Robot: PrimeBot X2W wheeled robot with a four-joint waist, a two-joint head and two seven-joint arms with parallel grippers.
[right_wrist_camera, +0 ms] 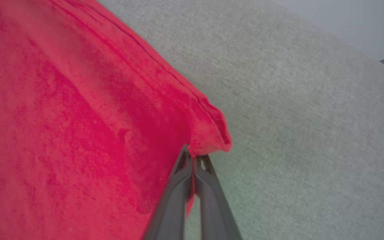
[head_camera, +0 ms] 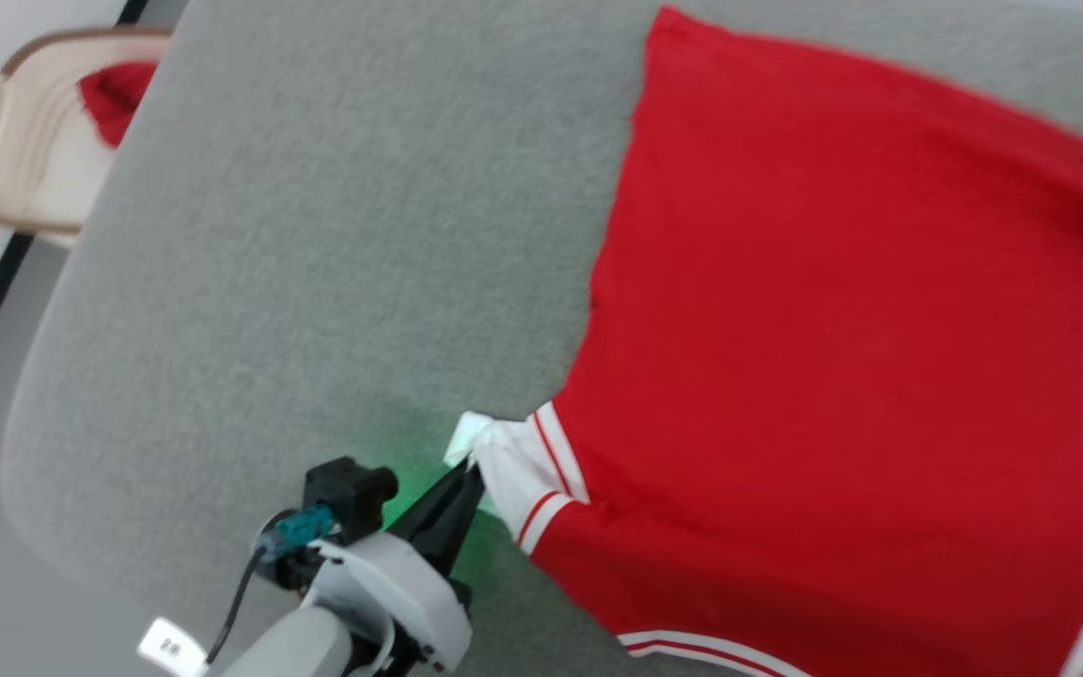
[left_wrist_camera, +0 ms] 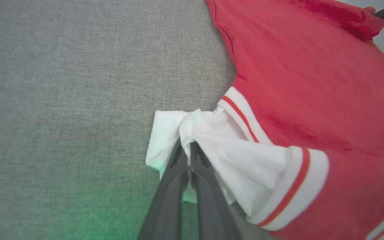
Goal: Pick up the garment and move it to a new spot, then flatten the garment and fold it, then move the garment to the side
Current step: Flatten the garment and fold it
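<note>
Red shirt (head_camera: 833,310) with white sleeves lies spread on our grey fabric table (head_camera: 316,235). Our left gripper (head_camera: 471,475) pinches the bunched white sleeve (left_wrist_camera: 245,156); our right gripper (right_wrist_camera: 193,155) is clamped on a red hem corner. A cream basket (head_camera: 15,141) stands beside the table.

Laundry corner — basket (head_camera: 20,160), cloth-topped table (head_camera: 316,235)

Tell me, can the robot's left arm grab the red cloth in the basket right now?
Probably not. The left end effector is shut on the white sleeve of the garment, and the basket with the red cloth sits off the table, beyond its left edge.
</note>
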